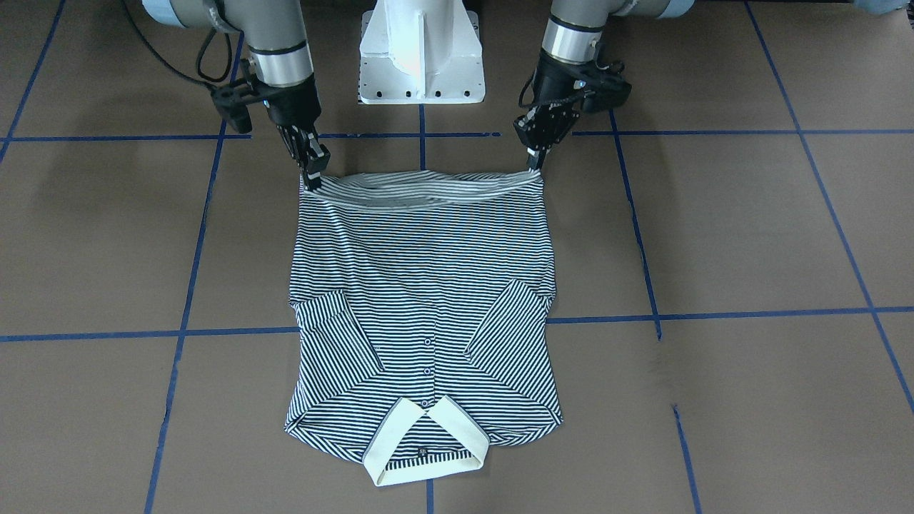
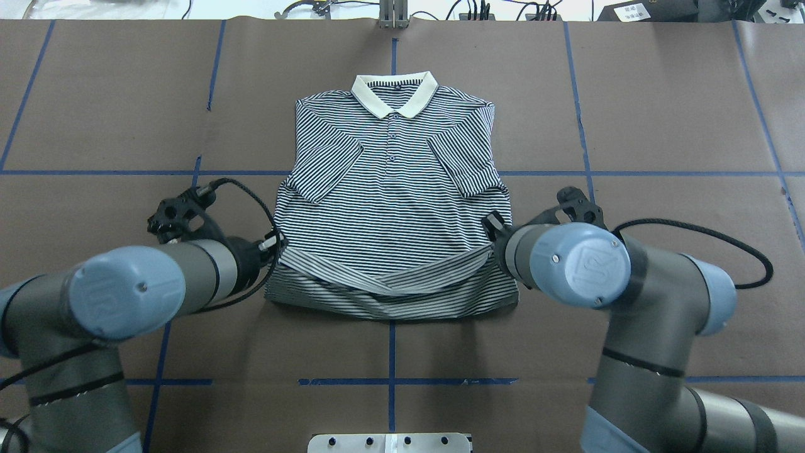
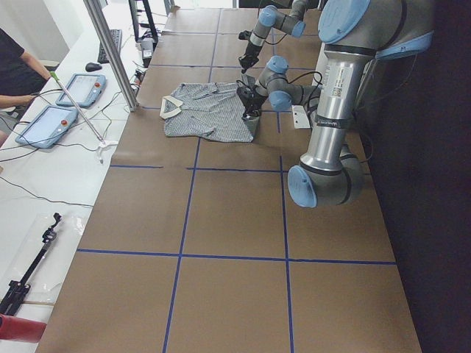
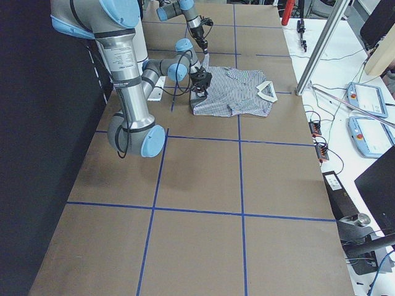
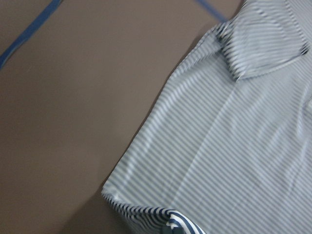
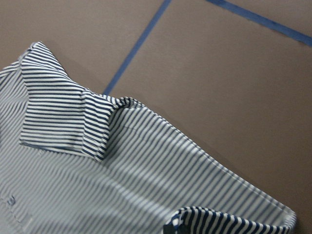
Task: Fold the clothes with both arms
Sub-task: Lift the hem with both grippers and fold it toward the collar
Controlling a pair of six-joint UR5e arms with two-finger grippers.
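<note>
The striped polo shirt [image 1: 421, 285] lies front up on the brown table, its cream collar [image 2: 394, 97] on the side far from the robot and both sleeves folded inward. Its bottom hem [image 2: 390, 283] is raised and curled a little over the body. My left gripper [image 1: 534, 163] is shut on one hem corner, and my right gripper [image 1: 313, 175] is shut on the other. From overhead the left gripper [image 2: 277, 242] and right gripper [image 2: 492, 225] flank the shirt's near edge. Each wrist view shows a pinched hem corner [image 5: 165, 219] [image 6: 219, 222] at its bottom edge.
The white pedestal base [image 1: 421, 57] stands between the arms, behind the hem. Blue tape lines [image 1: 714, 314] grid the brown table. A metal post [image 3: 110, 51] rises at the far edge, with teach pendants [image 3: 51, 121] and a person's arm [image 3: 18, 99] on the side bench.
</note>
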